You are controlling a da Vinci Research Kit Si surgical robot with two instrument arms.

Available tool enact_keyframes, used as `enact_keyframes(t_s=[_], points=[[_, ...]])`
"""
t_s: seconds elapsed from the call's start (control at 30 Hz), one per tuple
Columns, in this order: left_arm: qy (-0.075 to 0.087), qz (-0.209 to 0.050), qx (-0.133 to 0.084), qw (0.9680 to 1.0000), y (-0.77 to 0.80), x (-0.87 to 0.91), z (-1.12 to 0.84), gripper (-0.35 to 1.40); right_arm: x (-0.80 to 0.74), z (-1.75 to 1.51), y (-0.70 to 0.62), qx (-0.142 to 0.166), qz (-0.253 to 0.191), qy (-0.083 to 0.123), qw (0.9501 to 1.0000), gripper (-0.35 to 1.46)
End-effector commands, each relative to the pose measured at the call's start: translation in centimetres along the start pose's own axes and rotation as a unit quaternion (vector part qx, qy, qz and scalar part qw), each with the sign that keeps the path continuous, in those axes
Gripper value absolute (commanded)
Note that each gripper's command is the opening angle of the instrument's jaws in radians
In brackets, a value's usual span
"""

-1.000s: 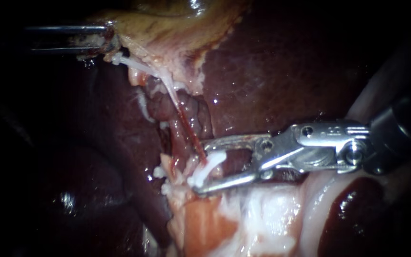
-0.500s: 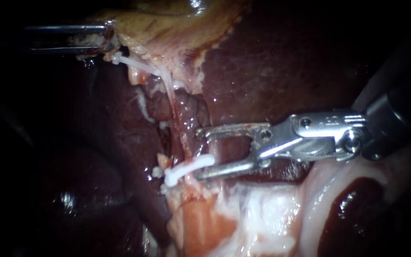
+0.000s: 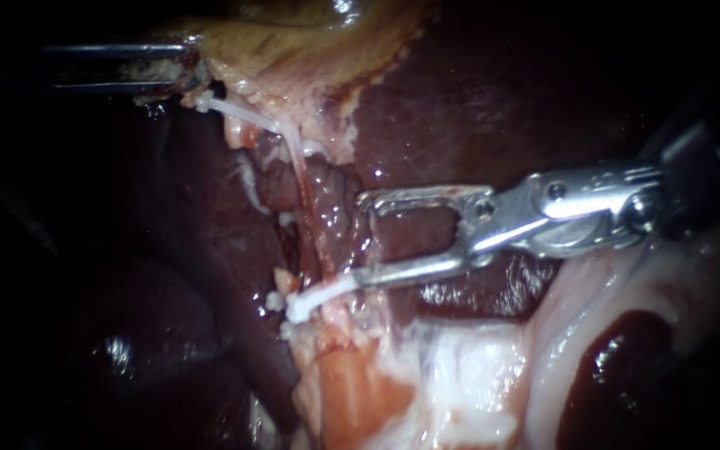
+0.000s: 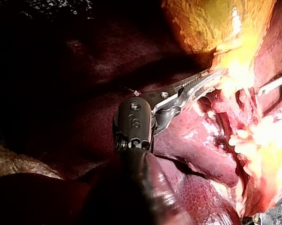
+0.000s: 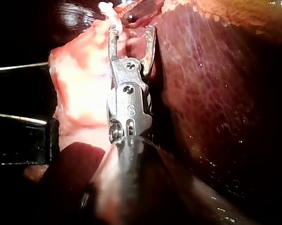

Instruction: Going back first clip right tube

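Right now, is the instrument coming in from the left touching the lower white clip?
No, the left instrument grips the edge of the gallbladder, far from the lower white clip on the tube.

Clear over the dark liver above the right instrument, out to the upper right. Barred ahead by the tube and the white clip, touching the lower tip of the spread pincer. Crowded below by pale tissue. Closed at upper left by the left instrument, clamped on the gallbladder, with a second white clip slanting down to the tube.
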Motion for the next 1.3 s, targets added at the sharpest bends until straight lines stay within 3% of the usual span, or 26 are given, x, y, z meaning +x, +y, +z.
enact_keyframes(t_s=[0.03,0.1,0.23,0.33,0.6,0.93,1.3], points=[[0.000,0.000,0.000,1.0000,0.00,0.00,0.00,-0.35,0.00,-0.09,-0.02,-0.002,-0.004,-0.007,1.0000,0.50],[0.000,0.000,0.000,1.0000,0.00,0.00,0.00,-0.35,-0.02,-0.22,-0.04,-0.004,-0.013,-0.021,0.9997,0.50],[0.000,0.000,0.000,1.0000,0.00,-0.01,0.01,-0.35,-0.08,-0.48,-0.12,-0.004,-0.023,-0.068,0.9974,0.49],[0.000,0.001,0.001,1.0000,-0.01,-0.02,0.02,-0.35,-0.11,-0.58,-0.15,-0.003,-0.025,-0.086,0.9960,0.49],[0.004,0.004,0.004,1.0000,-0.06,-0.14,0.16,-0.35,-0.11,-0.63,-0.18,-0.003,-0.026,-0.087,0.9959,0.49],[-0.015,0.002,0.002,0.9999,-0.25,-0.53,0.59,-0.35,-0.11,-0.63,-0.18,-0.003,-0.026,-0.087,0.9959,0.50],[-0.018,0.003,0.001,0.9998,-0.25,-0.58,0.66,-0.35,-0.11,-0.63,-0.18,-0.003,-0.026,-0.087,0.9959,0.50]])
